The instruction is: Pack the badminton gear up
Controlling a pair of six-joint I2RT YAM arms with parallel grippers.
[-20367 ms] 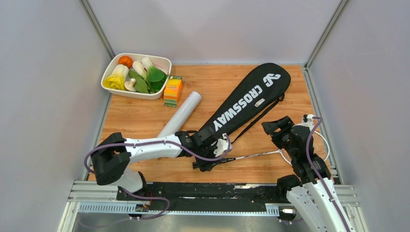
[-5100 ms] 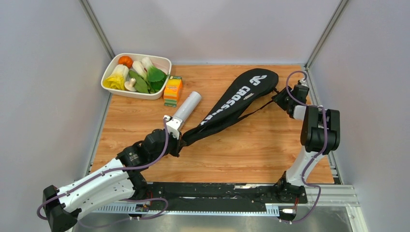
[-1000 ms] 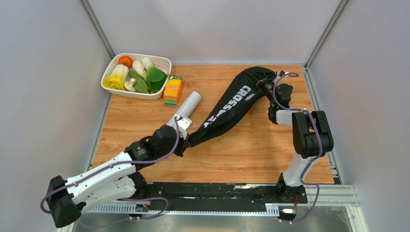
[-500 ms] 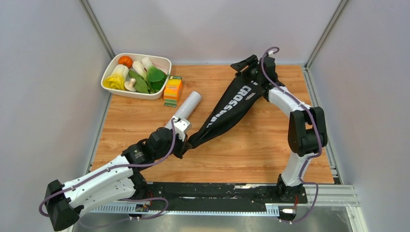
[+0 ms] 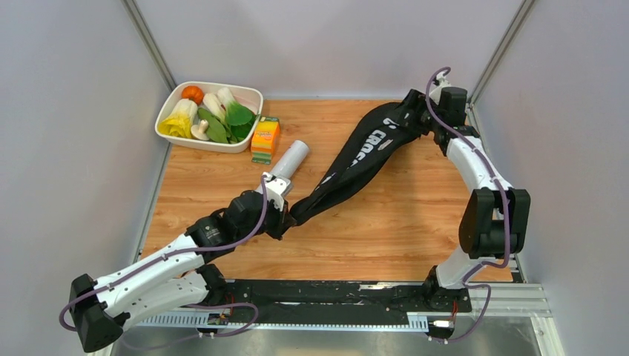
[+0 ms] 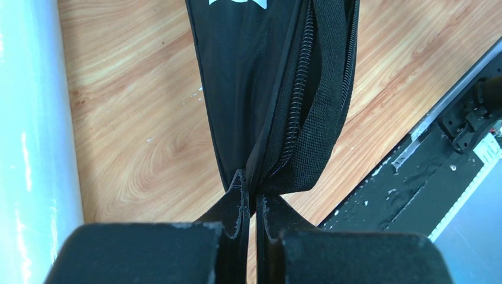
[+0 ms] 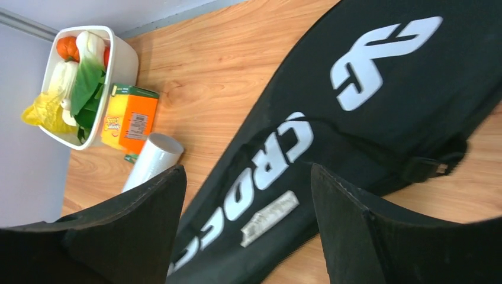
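Bag: black CROSSWAY bag (image 5: 363,159) lies diagonally on the table (image 5: 415,222), narrow end at frame ctr, wide end toward upper right of top view. Fabric is creased and twisted along its length.
Left gripper: left gripper (image 6: 251,198) has its jaws pressed together, pinching the bag's narrow end right at the zipper seam. A webbing strap (image 6: 322,118) loops down beside the pinch.
Right gripper: right gripper (image 7: 247,171) sits at the bag's wide end, upper right of top view. Jaws are spread wide w/ nothing btwn them, and the bag shows past them.
Tube: long white tube (image 5: 287,161) lies just above the left gripper in top view, near the bag but apart from it.
Around: small orange-and-green box (image 5: 265,139) stands btwn the tube's upper end and the white dish (image 5: 248,94) of toy vegetables, upper left, well apart from the bag.
In the way: left arm (image 5: 163,259) covers the tube's lower end in top view. Right arm (image 5: 482,170) overlaps the table's right side.
Writing: white "CROS" reads on the bag in top view, the rest partly folded away. Right wrist view shows "CROS", part of the next S, a white logo mark and a small white tag (image 7: 269,218), print too small to read. Box text is unreadable.
Hidden: bag contents can't be told. Left wrist view cuts the tube to a white strip at the left edge. Whether the right fingers touch the bag can't be told.
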